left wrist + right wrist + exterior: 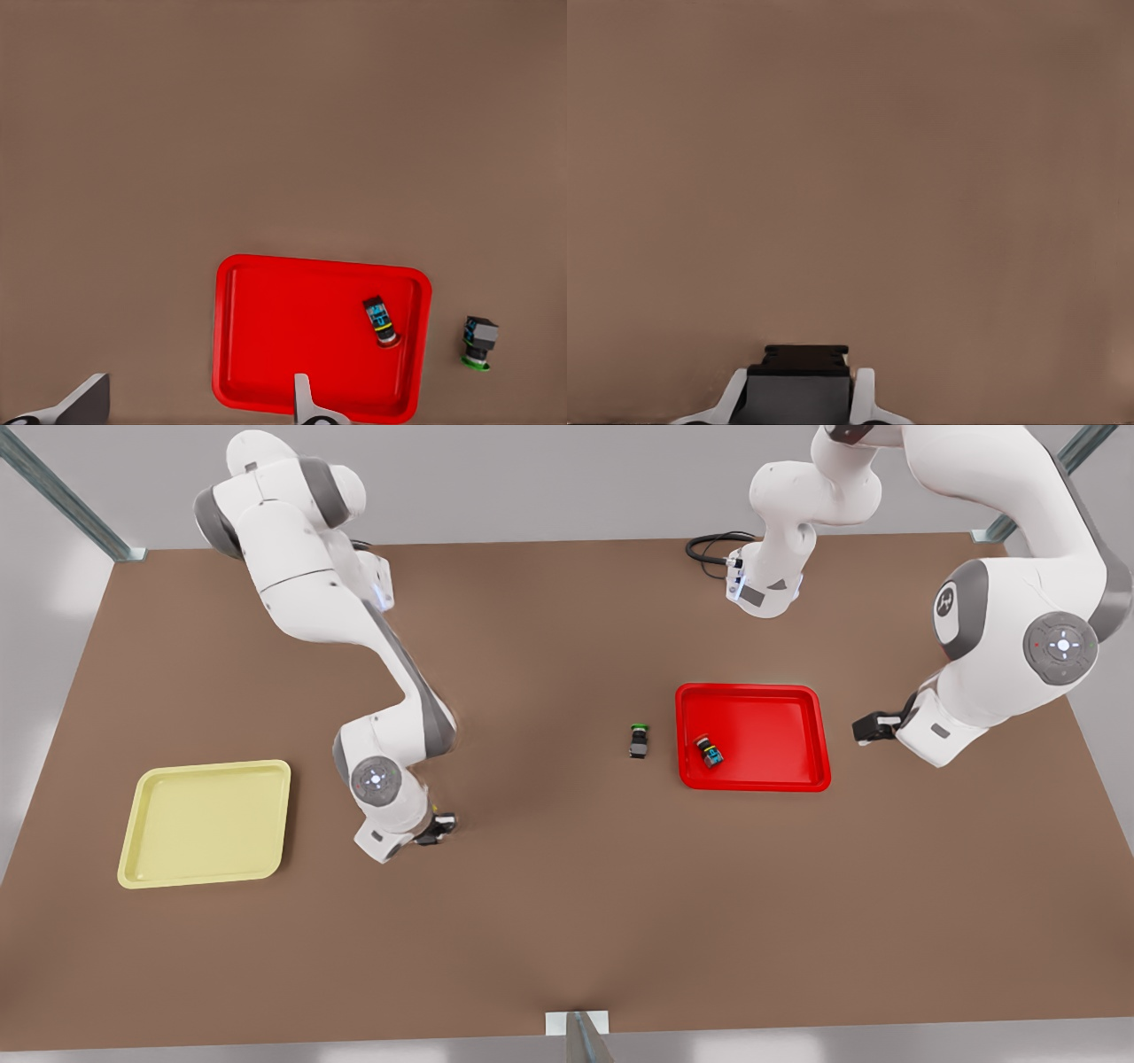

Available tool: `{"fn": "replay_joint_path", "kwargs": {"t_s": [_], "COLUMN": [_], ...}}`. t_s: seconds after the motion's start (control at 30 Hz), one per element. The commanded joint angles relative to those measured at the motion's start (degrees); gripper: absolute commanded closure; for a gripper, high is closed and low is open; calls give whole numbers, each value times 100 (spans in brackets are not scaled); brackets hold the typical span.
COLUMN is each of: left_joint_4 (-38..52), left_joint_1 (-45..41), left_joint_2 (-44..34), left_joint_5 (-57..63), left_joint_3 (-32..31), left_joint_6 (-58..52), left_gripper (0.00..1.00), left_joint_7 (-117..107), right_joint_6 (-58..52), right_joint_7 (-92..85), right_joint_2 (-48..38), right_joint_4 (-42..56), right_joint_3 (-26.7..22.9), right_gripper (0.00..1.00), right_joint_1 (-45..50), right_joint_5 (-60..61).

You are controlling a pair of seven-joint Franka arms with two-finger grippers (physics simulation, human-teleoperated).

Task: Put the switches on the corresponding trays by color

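Observation:
The red switch (709, 752) (381, 321) lies on its side inside the red tray (753, 688) (319, 261), near the corner toward the table's middle. My left gripper (873, 728) (195, 412) is open just off that tray's edge on the front view's right, with nothing between its fingers. My right gripper (438, 828) (799, 394) hangs low over the table, on the front view's right of the pale yellow tray (213, 765). It is shut on a dark boxy switch body (799, 372), the yellow switch; its cap is hidden.
A green-capped switch (639, 740) (478, 342) lies on the brown table (567, 921) just outside the red tray, on the side toward the middle. The yellow tray holds nothing. A black cable (713, 547) loops by the far arm base.

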Motion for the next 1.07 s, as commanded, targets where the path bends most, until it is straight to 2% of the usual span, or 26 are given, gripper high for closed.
{"fn": "replay_joint_path", "kwargs": {"t_s": [0.0,0.07,0.1,0.17,0.23,0.27,0.3,0.5,0.53,0.63,0.7,0.77,0.87,1.03], "left_joint_4": [0,0,0,0,0,0,-9,-9,0,0,0,0,0,9], "left_joint_1": [-6,3,3,3,3,3,-6,12,21,12,38,47,38,12], "left_joint_2": [0,0,0,0,0,0,0,0,0,-9,-18,-9,9,26], "left_joint_5": [-4,5,-4,5,5,5,5,5,5,-4,-4,-4,-39,-30], "left_joint_3": [0,0,0,0,0,0,0,0,0,0,9,9,9,9], "left_joint_6": [24,25,25,25,25,25,25,25,25,24,25,25,60,77], "left_gripper": [0,0,0,0,0,0,0,0,0,0,0,0,0,0], "left_joint_7": [0,0,0,0,0,0,0,9,0,0,9,18,114,141], "right_joint_6": [-94,-621,-982,-1079,-1044,-1035,-1026,-1096,-1149,-1693,-2045,-2107,-2432,-2441], "right_joint_7": [-534,-2487,-3200,-4044,-4062,-4071,-4088,-4106,-4088,-4062,-4044,-4009,-2726,-2726], "right_joint_2": [-42,-324,-438,-482,-491,-403,-359,-587,-1009,-2538,-3356,-3892,-3866,-3840], "right_joint_4": [-1,-1,-1,-299,-686,-686,-677,-598,-598,-309,-317,-317,-317,-317], "right_joint_3": [-116,-688,-1189,-1672,-1717,-1717,-1717,-1708,-1655,-1049,-1014,-487,-451,-460], "right_gripper": [63,63,63,63,62,42,0,0,0,0,0,0,0,0], "right_joint_1": [-79,-457,-475,-774,-782,-791,-791,-791,-782,-914,-879,-870,-791,-791], "right_joint_5": [60,60,60,43,-388,-388,-388,-397,-397,-406,-432,-678,-669,-678]}}
